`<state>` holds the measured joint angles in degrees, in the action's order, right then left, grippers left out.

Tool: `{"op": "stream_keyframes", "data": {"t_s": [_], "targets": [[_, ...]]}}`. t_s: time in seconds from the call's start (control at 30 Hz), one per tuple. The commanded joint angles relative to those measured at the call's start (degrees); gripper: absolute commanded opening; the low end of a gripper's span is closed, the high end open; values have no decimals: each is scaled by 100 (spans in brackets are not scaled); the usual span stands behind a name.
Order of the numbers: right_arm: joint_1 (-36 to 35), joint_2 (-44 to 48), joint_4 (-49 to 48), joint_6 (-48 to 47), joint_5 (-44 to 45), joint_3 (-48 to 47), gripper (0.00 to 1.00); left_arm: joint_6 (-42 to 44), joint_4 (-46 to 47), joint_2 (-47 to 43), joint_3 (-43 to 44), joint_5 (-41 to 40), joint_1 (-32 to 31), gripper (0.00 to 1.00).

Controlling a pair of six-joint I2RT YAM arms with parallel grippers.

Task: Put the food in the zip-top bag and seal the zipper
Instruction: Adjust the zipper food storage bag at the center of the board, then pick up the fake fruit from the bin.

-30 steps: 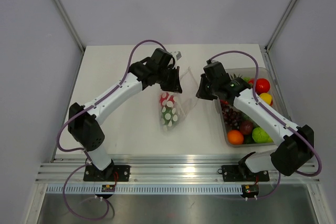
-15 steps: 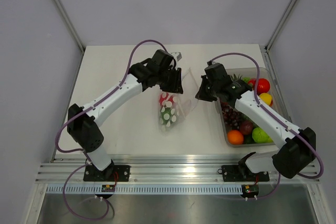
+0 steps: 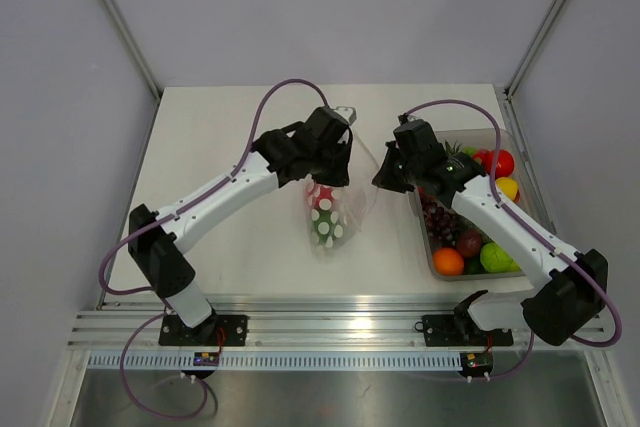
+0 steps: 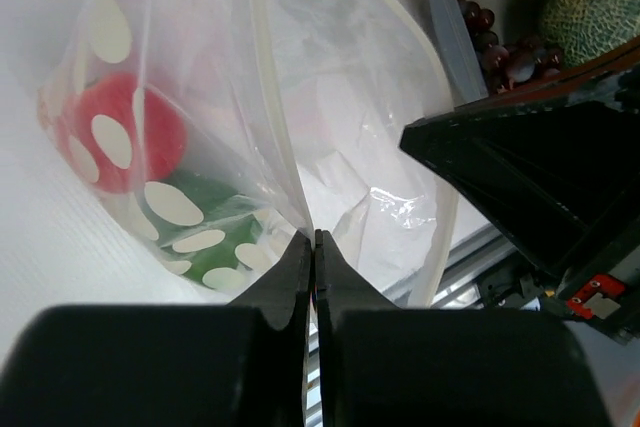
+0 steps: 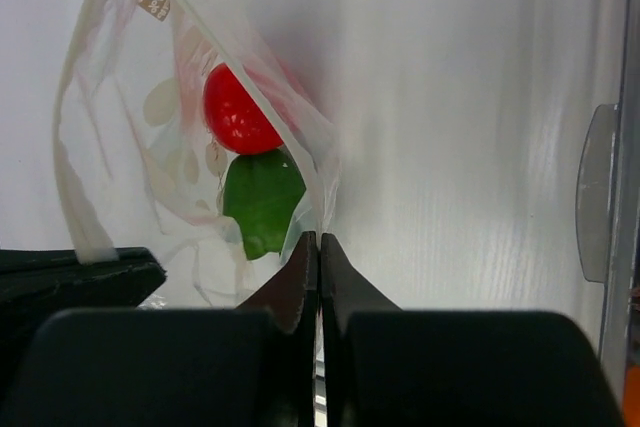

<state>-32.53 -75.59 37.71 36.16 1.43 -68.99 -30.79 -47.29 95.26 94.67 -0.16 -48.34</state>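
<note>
Left gripper: closed. In the left wrist view you see its fingers pressed together on one lip of the bag.
Right gripper: closed. Its wrist view shows the fingers pinched on the opposite lip, at 3 o'clock of the left gripper.
Bag: held up between the two grippers over the middle of the table. The mouth faces 12 o'clock and the bottom sags toward 6 o'clock. You cannot tell whether the bottom rests on the table.
Zipper strip: unsealed, with the two lips standing apart and the mouth spread open.
Contents: a red piece and a green piece lie in the bottom of the bag, touching. The red one is at 12 o'clock of the green one.
Tray: stands at 3 o'clock of the bag, near the right table edge and apart from the bag.
Tray load: a grape bunch, a red ball, a yellow piece, an orange ball and a green ball.
Obstructions: the right forearm crosses above the tray and hides part of its load. In the top view the left gripper covers the lip it holds, so check the grip in the wrist view.
Change from half a second earlier: the left gripper has moved toward 4 o'clock, closer to the right gripper. The bag has shifted slightly with it. The right gripper sits in nearly the same place, and the tray load is unchanged.
</note>
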Motion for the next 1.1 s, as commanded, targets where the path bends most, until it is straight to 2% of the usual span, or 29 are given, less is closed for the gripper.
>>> {"op": "stream_keyframes", "data": {"t_s": [0.0, 0.07, 0.2, 0.33, 0.37, 0.47, 0.67, 0.83, 0.87, 1.0, 1.07], "targets": [[-25, 10, -36, -153, 558, 52, 0, -59, -183, -210, 394, -598, 8, 0], [19, -148, 69, -232, 727, 140, 0, -7, -246, -236, 482, -739, 35, 0], [19, -17, -62, -109, 411, 228, 0, 38, -360, -254, 473, -924, 96, 0], [19, 229, -1, -171, 200, 1, 37, 55, -299, -70, 482, -871, 105, 0], [10, 351, 95, -214, 226, -61, 55, 64, -299, 26, 525, -863, 96, 0], [19, 676, 385, -285, 445, -272, 71, 81, -290, 202, 613, -941, 105, 0], [19, 1239, 1132, -355, 788, -484, 76, 117, -193, 317, 693, -1091, 140, 0], [255, 1398, 2115, -312, 2079, -370, 80, 134, -132, 318, 754, -1003, 167, 0], [483, 1415, 2135, -390, 2072, -300, 80, 134, -114, 317, 754, -986, 167, 0], [2150, 1591, 1793, -742, 1396, 96, 80, 178, -97, 317, 781, -889, 167, 0], [2417, 1469, 1652, -786, 1430, 79, 81, 196, -79, 317, 781, -810, 167, 0]]}}
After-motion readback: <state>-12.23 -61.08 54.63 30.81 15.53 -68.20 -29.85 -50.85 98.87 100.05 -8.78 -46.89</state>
